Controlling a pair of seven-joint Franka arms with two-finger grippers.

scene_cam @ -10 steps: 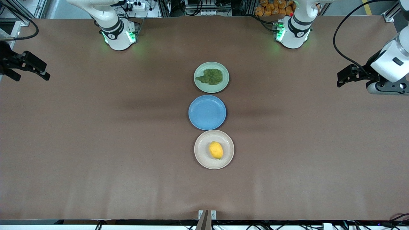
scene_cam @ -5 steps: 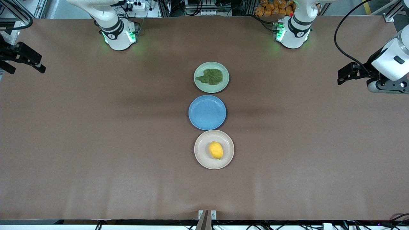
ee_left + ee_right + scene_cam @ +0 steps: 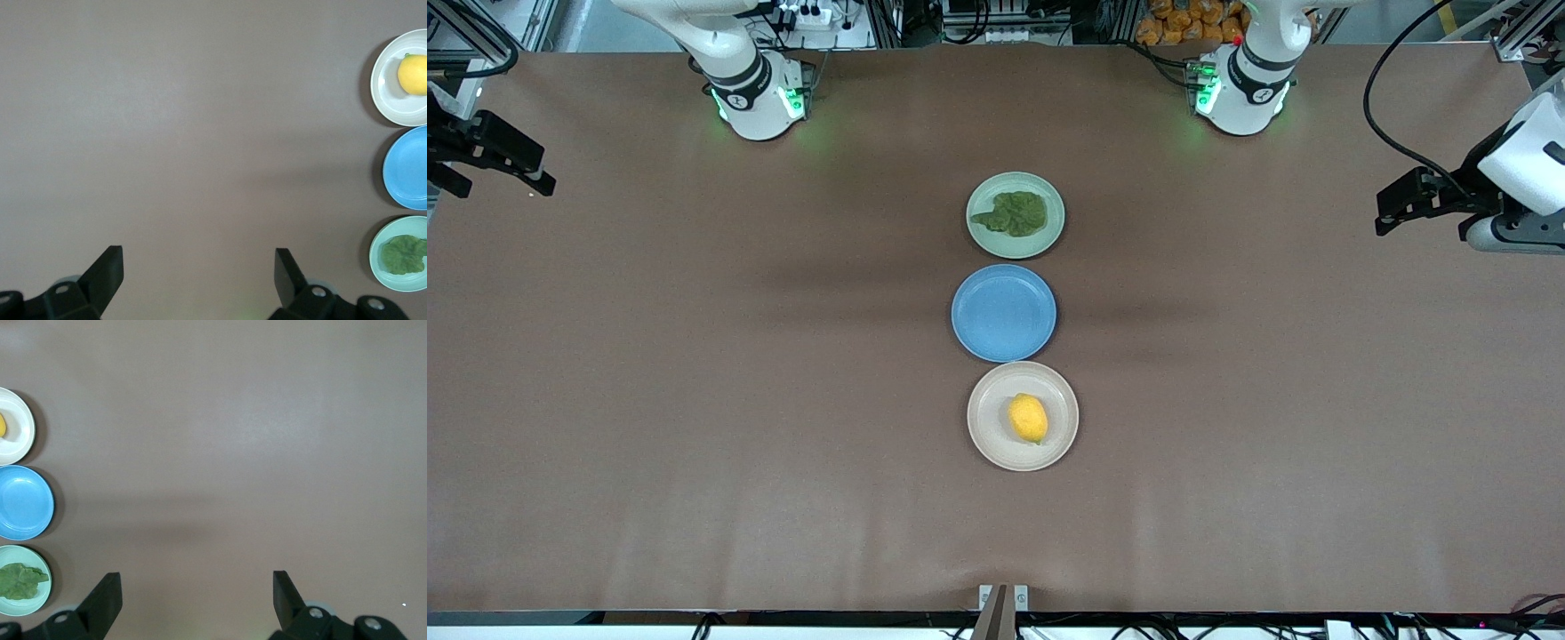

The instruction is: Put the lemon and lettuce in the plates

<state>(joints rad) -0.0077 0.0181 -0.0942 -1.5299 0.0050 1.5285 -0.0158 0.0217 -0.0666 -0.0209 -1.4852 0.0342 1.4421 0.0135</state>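
Three plates sit in a row at the middle of the brown counter (image 3: 694, 400), and the blue plate (image 3: 1003, 313) serves as the landmark between the other two. The mint green plate (image 3: 1015, 215) lies just beside it, farther from the front camera, and carries the lettuce (image 3: 1013, 213), a flat crinkled leaf lying wholly inside the rim. The beige plate (image 3: 1023, 415) lies just beside the blue plate, nearer the front camera, with the lemon (image 3: 1028, 418) resting on it slightly off centre.

The left tool (image 3: 1398, 203) hangs over the left arm's end of the counter, well apart from the blue plate; its fingers (image 3: 107, 273) stand spread wide with nothing between them. The right tool (image 3: 489, 164) hangs over the right arm's end, partly cut off by the edge of the front view, also spread open and empty, as its fingers (image 3: 105, 599) show.

In the right wrist view the lemon is cut off to a sliver, and all three plates are clipped at the frame edge.
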